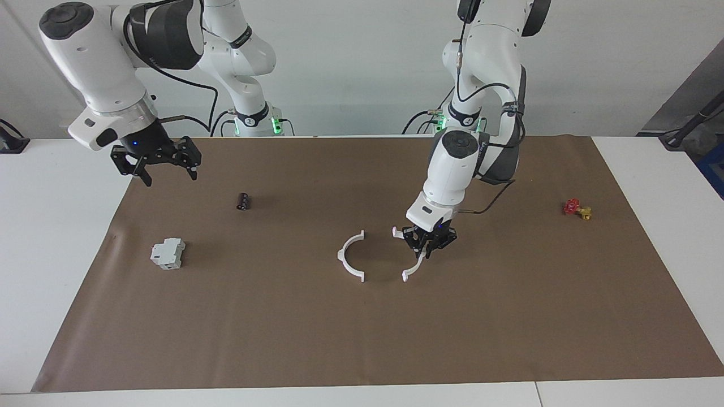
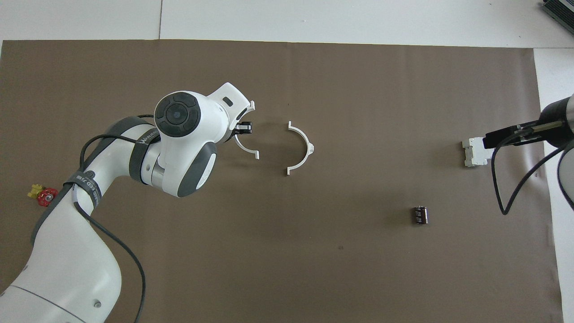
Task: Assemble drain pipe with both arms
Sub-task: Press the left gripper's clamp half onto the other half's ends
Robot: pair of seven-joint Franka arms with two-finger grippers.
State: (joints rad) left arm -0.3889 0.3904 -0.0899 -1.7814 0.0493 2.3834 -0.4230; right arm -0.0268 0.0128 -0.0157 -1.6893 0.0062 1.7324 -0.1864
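**At mat centre: left gripper holding one half-ring in the air, the other half-ring lying free beside it**

Over the middle of the brown mat (image 1: 362,339), the left gripper (image 1: 428,242) is raised a little off the surface, fingers clamped on the arc of a white half-ring (image 1: 412,270). That half-ring's tabbed ends stick out either side of the fingers: one tab just nearer the robots, one farther from them. In the overhead view the same gripper (image 2: 241,128) is mostly hidden under the arm's wrist housing, with only the half-ring's lower curve (image 2: 247,151) and a tab showing.

Just beside it, toward the right arm's end of the table, the second half-ring (image 1: 350,255) lies flat on the mat, not touched by anything. The open sides of the two halves face each other, a clear gap between their tab ends, so they're near but apart, not joined (image 2: 301,148).

The right gripper (image 1: 164,165) hangs in the air with fingers spread, holding nothing, over the grey boxy block at the right arm's end; that arm waits.

Elsewhere: small dark cylinder (image 1: 243,201) on the mat nearer the robots than the grey boxy block (image 1: 168,253); the red-and-gold valve piece (image 1: 577,209) well apart toward the left arm's end.
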